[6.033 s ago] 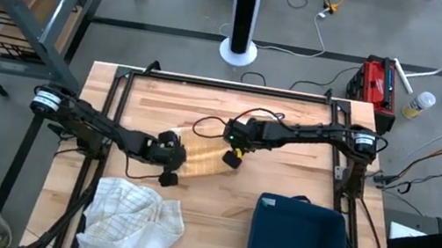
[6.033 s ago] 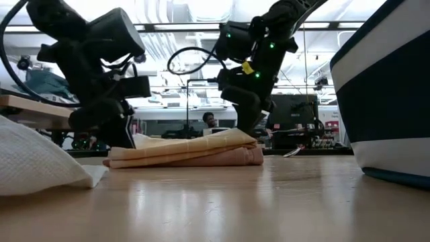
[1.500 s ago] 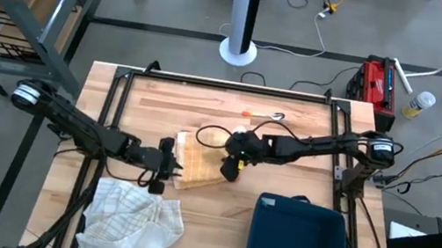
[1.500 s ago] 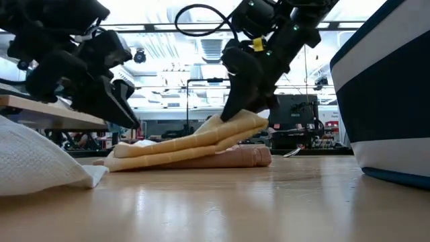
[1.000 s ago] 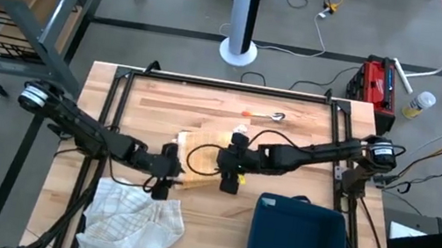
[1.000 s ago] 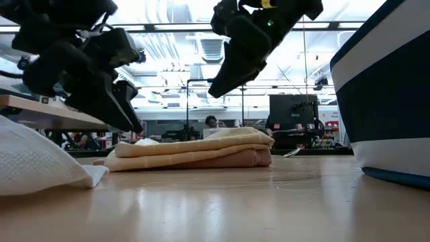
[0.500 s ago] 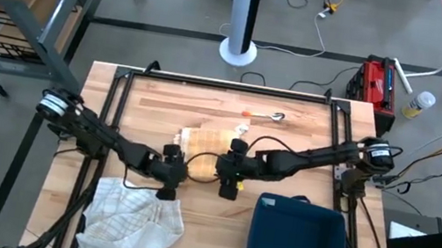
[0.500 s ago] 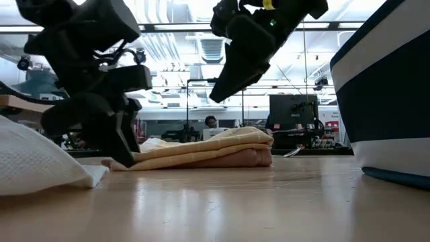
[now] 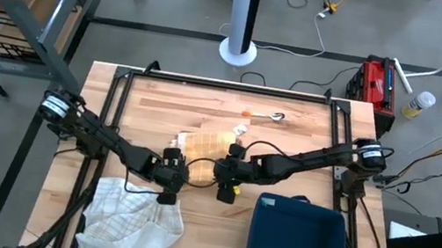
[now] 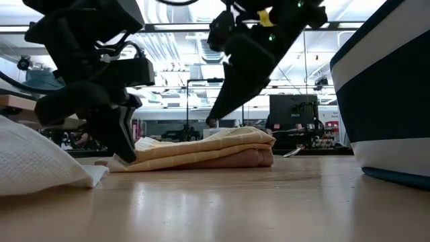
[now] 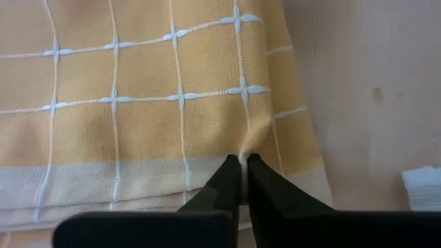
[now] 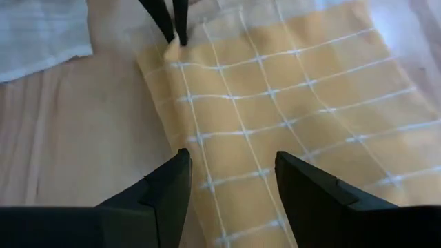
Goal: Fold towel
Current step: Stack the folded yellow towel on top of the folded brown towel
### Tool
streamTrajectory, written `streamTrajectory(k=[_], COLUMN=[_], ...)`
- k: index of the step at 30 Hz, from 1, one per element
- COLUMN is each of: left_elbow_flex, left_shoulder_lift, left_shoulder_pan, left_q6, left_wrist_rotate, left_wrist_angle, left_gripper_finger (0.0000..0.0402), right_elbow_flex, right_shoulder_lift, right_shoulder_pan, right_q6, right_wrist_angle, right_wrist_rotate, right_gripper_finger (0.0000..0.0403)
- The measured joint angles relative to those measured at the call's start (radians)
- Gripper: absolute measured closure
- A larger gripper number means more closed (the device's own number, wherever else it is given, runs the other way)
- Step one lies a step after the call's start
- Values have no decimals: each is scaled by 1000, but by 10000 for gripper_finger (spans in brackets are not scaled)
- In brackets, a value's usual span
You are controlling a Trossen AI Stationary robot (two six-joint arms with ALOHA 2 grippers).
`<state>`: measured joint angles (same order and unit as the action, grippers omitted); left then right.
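My left gripper (image 11: 243,162) is pinched shut on the near edge of the folded yellow towel (image 11: 151,89), a small pucker of cloth caught between my fingertips. Past that edge the towel lies flat on the wooden table (image 9: 290,135), and my right gripper (image 12: 231,172) hovers above it with fingers spread, holding nothing.
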<state>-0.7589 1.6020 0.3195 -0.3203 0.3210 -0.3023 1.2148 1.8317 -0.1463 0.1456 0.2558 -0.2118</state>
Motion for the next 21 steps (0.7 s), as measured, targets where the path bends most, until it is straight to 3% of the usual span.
streamTrajectory(k=[5,14,21], left_elbow_flex=[-8,-143,-146], left_shoulder_lift=[-21,-49,-50], left_shoulder_pan=[11,28,84], left_q6=[-29,-36,-124], left_wrist_rotate=[2,10,2], left_wrist_angle=[-16,-250,-262], left_gripper_finger=[394,398,400], right_elbow_flex=[0,-1,2], right_shoulder_lift=[39,53,53], right_shoulder_pan=[0,2,2], right_q6=[26,67,76], right_wrist_angle=[-6,-19,-29], right_wrist_rotate=[-1,-60,-60], right_gripper_finger=[204,204,204])
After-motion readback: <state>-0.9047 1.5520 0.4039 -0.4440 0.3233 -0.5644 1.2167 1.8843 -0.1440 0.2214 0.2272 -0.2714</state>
